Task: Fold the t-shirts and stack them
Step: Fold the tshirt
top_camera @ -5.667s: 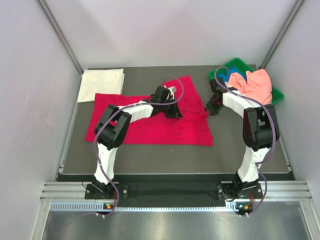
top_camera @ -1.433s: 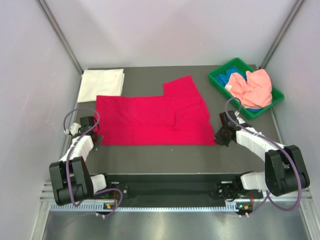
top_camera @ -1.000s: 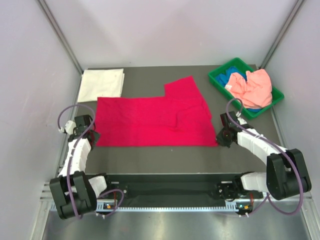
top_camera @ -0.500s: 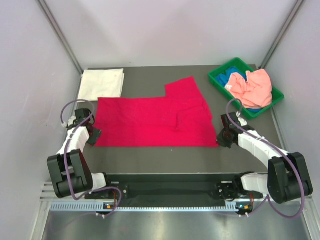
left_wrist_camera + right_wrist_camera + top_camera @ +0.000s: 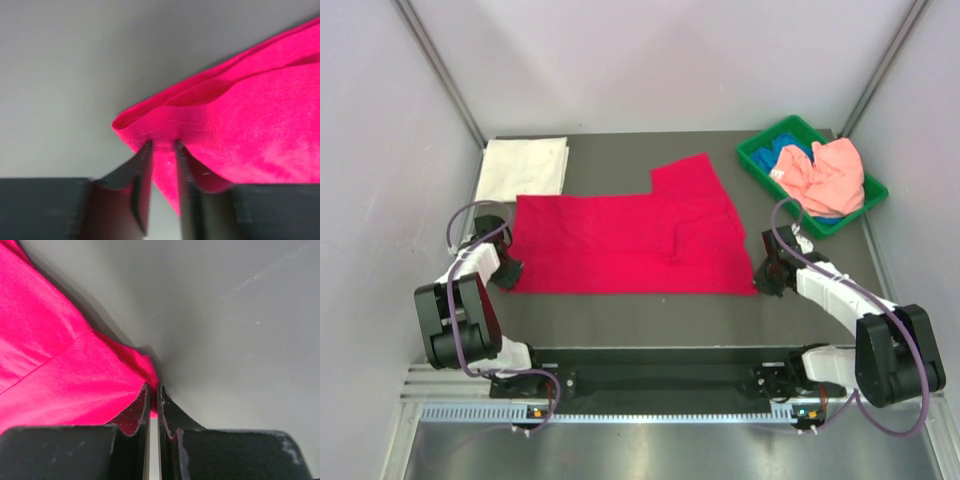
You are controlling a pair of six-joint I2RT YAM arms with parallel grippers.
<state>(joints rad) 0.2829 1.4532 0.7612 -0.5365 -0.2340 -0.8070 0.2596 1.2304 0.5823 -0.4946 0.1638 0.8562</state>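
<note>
The crimson-red t-shirt (image 5: 630, 240) lies spread flat across the middle of the table, one sleeve pointing to the far side. My left gripper (image 5: 507, 272) is at its near-left corner. In the left wrist view the gripper (image 5: 163, 148) is closing on that folded corner (image 5: 235, 125), with red cloth filling the narrow gap. My right gripper (image 5: 761, 281) is at the near-right corner. In the right wrist view it (image 5: 154, 390) is shut on the corner tip (image 5: 100, 385). The white t-shirt (image 5: 523, 167) lies folded square at the far left. The salmon-pink t-shirt (image 5: 827, 170) and the blue one (image 5: 788, 152) lie in the bin.
The green plastic bin (image 5: 756, 160) stands at the far right corner of the dark table (image 5: 640, 315). Walls close in the left, right and far sides. Cables loop off both arms near the grippers.
The left arm swung over from the middle of the table to the red shirt's near-left corner and is closing on it. The right gripper moved to the near-right corner.
</note>
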